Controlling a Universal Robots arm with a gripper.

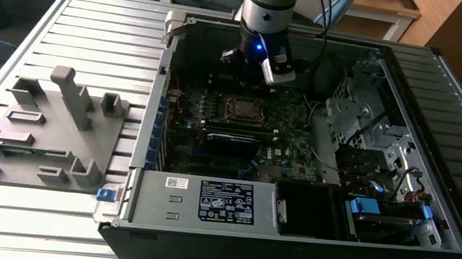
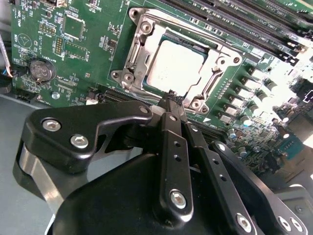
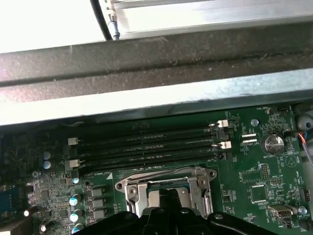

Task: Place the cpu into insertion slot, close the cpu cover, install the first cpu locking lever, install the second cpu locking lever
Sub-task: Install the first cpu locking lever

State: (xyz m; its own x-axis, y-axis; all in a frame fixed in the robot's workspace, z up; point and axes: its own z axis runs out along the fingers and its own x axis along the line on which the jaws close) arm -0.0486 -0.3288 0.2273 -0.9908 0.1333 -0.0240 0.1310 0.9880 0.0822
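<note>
Exterior view is showing an open black desktop computer case [image 1: 311, 197] lying on a ribbed grey metal table [image 1: 94, 29], with wooden desks [image 1: 385, 6] standing behind it. A grey moulded fixture tray with upright posts [image 1: 48, 128] is sitting on the table at the exterior view's left of the case. The grey robot arm [image 1: 269, 3] is reaching down into the case, its black gripper [image 1: 260, 64] hanging just above the green motherboard [image 1: 215, 111].

Second wrist view is giving the detail the exterior view is missing: the small flat silvery-grey square cpu [image 2: 173, 66] is lying in the square metal-framed insertion slot [image 2: 134, 68], and the thin silvery windowed cpu cover [image 2: 217, 61] is lying down around it. The gripper's black fingers [image 2: 172, 105] are pressed together with nothing between them, their tips hovering near the socket's edge.

First wrist view is adding the long black memory slots [image 3: 146, 144] beside the socket, a round silver coin battery [image 3: 272, 143], and the case's grey wall [image 3: 156, 93] above the board.
</note>
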